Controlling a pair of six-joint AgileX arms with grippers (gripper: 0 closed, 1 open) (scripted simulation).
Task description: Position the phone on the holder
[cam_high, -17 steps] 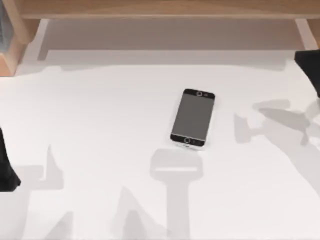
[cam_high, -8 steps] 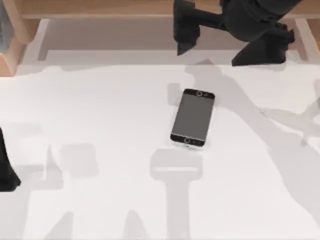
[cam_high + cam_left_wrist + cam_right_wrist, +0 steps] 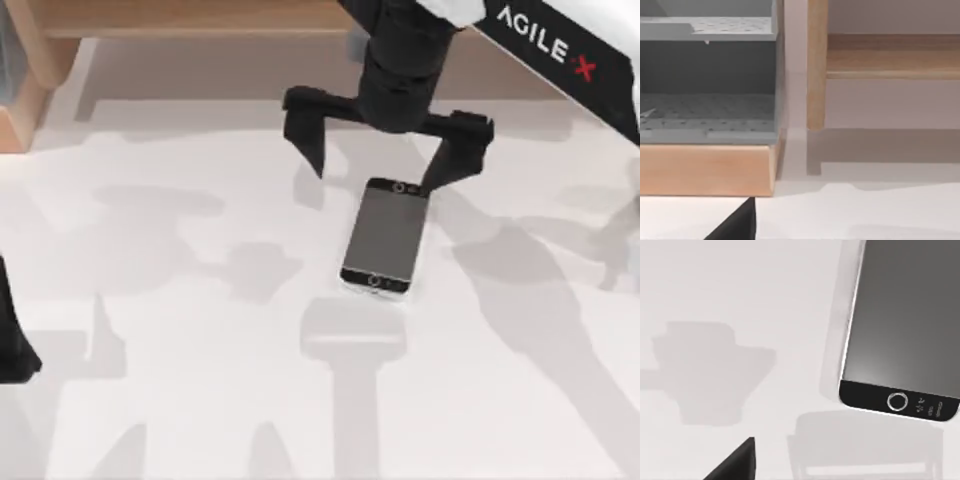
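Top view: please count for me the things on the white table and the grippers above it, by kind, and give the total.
Phone, lying flat on the table: 1
Right gripper, open above the phone's far end: 1
Left arm, parked at the table's left edge: 1
Total: 3
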